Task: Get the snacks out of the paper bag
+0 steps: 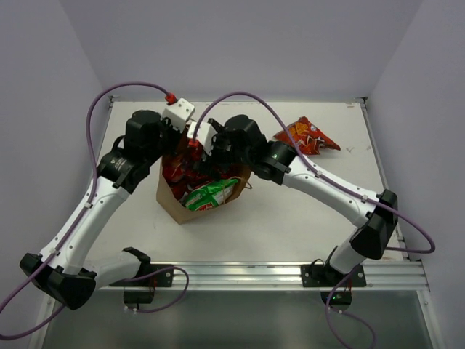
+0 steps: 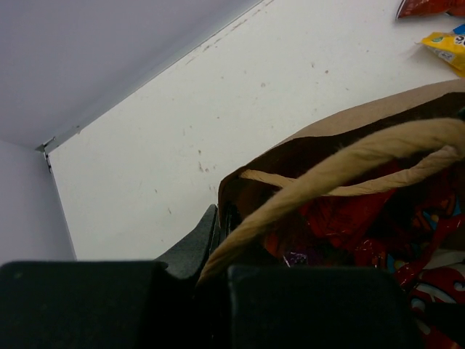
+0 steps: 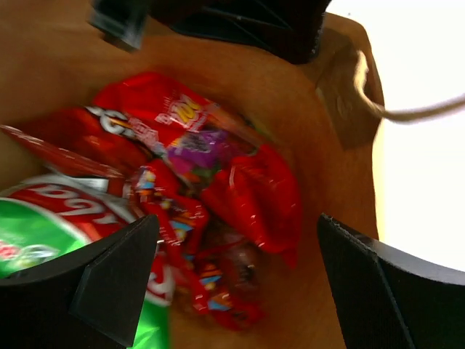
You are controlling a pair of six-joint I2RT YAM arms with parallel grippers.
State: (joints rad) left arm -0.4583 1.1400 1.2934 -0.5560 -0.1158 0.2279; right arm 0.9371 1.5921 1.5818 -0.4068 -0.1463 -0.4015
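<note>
The brown paper bag (image 1: 190, 206) stands open at mid-table, full of snacks: red packets (image 1: 176, 172) and a green-and-white one (image 1: 208, 195). My left gripper (image 1: 182, 138) is shut on the bag's far rim. In the left wrist view the paper wall is pinched at the jaws (image 2: 221, 222), with a twisted handle (image 2: 349, 156) arching in front. My right gripper (image 1: 208, 150) hangs open over the bag's mouth. In the right wrist view its fingers (image 3: 116, 273) straddle crumpled red packets (image 3: 251, 196), holding nothing. The green-and-white packet (image 3: 36, 233) lies at the left.
An orange-red packet (image 1: 308, 135) lies on the table at the back right. The left wrist view shows a yellow packet (image 2: 446, 48) and a red one (image 2: 429, 6) on the white tabletop beyond the bag. The walls stand close behind and at both sides.
</note>
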